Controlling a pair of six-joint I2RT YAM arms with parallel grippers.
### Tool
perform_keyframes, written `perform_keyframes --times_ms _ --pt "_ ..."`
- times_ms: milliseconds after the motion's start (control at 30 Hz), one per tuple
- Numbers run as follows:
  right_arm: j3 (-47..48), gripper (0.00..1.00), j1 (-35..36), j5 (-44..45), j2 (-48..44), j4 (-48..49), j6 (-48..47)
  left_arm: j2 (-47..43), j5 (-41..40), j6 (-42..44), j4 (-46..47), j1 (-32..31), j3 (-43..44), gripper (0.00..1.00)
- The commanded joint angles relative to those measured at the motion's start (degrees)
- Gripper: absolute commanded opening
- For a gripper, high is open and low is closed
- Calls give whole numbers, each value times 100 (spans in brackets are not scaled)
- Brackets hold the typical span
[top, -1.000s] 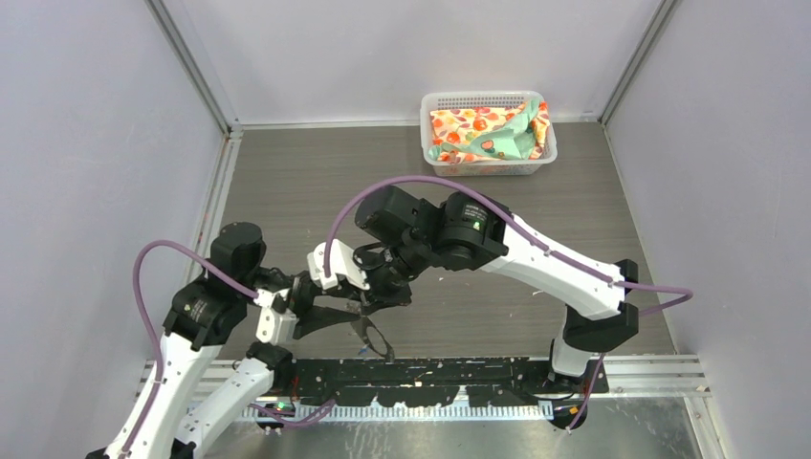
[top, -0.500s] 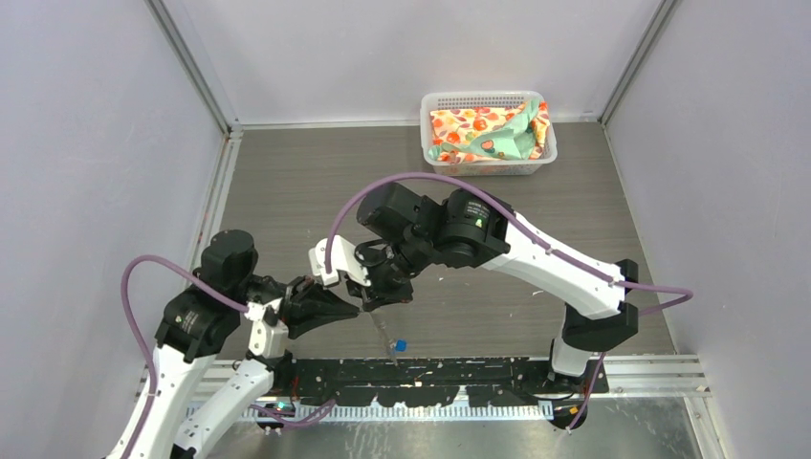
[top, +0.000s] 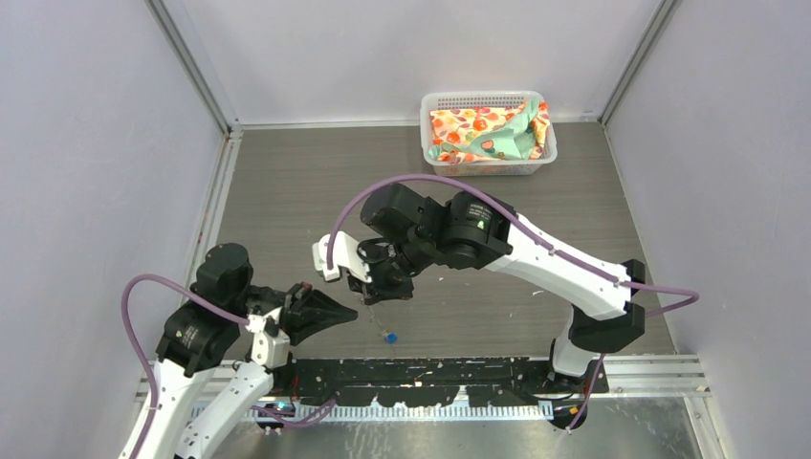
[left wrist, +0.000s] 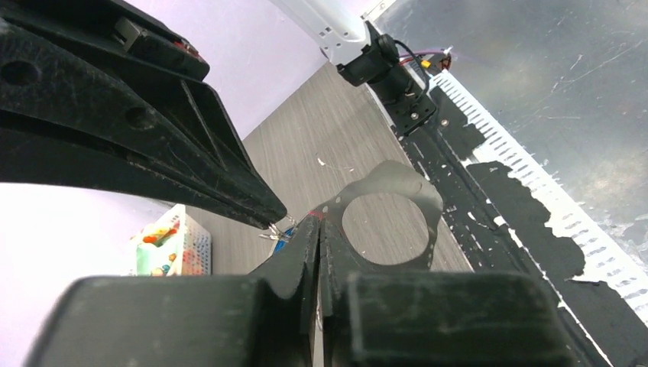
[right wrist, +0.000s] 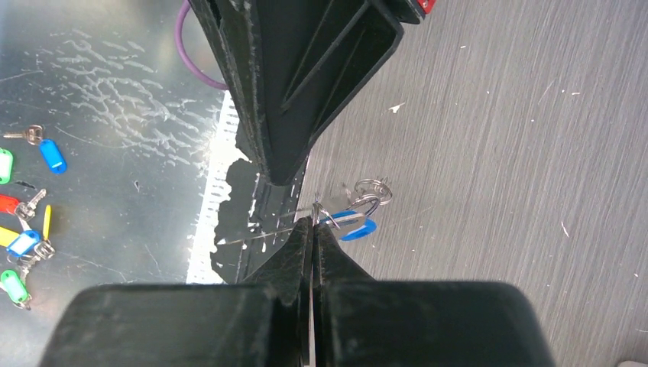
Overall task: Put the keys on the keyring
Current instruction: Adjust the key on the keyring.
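Backs the left gripper (top: 354, 309) off to the left since 1 second ago and presses its fingers together on nothing. Holds the right gripper (top: 372, 297) pinched shut on the thin wire of the keyring (top: 380, 320), with 1 blue key (top: 390, 337) hanging below, toward the bottom of the top view. Puts the key's long axis roughly in line with the wire, nearer the right fingertips than the left. Shows other keys clearly on the metal surface.
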Motion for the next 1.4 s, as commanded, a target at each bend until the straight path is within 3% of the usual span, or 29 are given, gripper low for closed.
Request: perform_keyframes --times_ms 0,100,167,233,300,333,433,533,733,833,900,967,1233,1367 --pt "57 1 -28 -36 -356 292 104 -81 -195 -175 342 1 -32 8" --pt "28 1 -27 -320 -376 306 139 -60 -910 -696 903 1 -49 20" --pt "-130 1 -27 -606 -435 429 170 93 -1275 -744 1001 1 18 38" --pt "-247 1 -27 -948 -487 481 193 378 -1350 -723 693 1 232 52" --pt "-276 1 -31 -1313 -467 376 210 733 -1080 -394 -71 9 541 78" --pt "-275 1 -26 -1444 -445 282 237 914 -893 -23 -557 9 710 82" --pt "-465 1 -29 -1824 -488 175 323 1408 -520 979 -1912 6 1121 82" --pt "-772 1 -24 -2152 -626 274 458 1666 -286 929 -2018 1 1191 78" --pt "-611 1 -25 -2227 -522 3 367 1732 240 -564 -499 8 646 73" --pt "-584 1 -32 -2299 -493 97 331 1521 392 -2041 1378 7 -95 71" --pt "-608 1 -28 -2366 -465 240 300 1299 652 -3756 3156 -10 -656 71" --pt "-581 1 -49 -2378 -396 266 245 1142 571 -4580 4119 -188 -970 70" --pt "-392 1 -346 -2483 -78 152 211 383 632 -4713 4170 -387 -1184 58" --pt "-290 1 -389 -2532 35 148 236 198 756 -4475 3835 -393 -1249 57"
